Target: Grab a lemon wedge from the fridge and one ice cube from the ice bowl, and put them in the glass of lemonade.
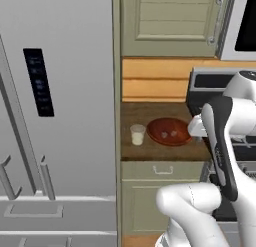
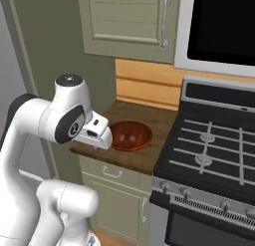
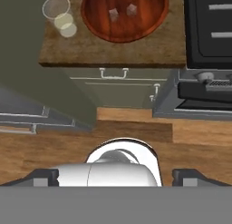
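The grey fridge (image 1: pixel 60 116) stands at the left with both doors shut; the lemon wedge is out of view. The glass of lemonade (image 1: pixel 137 134) (image 3: pixel 62 17) sits on the wooden counter just right of the fridge. Beside it lies the reddish-brown ice bowl (image 1: pixel 169 131) (image 2: pixel 130 135) (image 3: pixel 123 14) holding two ice cubes (image 3: pixel 114 13). My gripper (image 3: pixel 117 177) points down over the floor in front of the counter, short of the bowl. Its fingers (image 3: pixel 45 175) stand wide apart with nothing between them. The white hand (image 2: pixel 98 133) hovers at the counter's front edge.
A black stove (image 2: pixel 209 145) adjoins the counter on the right, with a microwave (image 2: pixel 224 26) above it. Beige cabinets (image 1: pixel 170 21) hang over the counter, and a drawer (image 3: pixel 113 78) sits under it. The floor (image 3: pixel 136 132) is wood.
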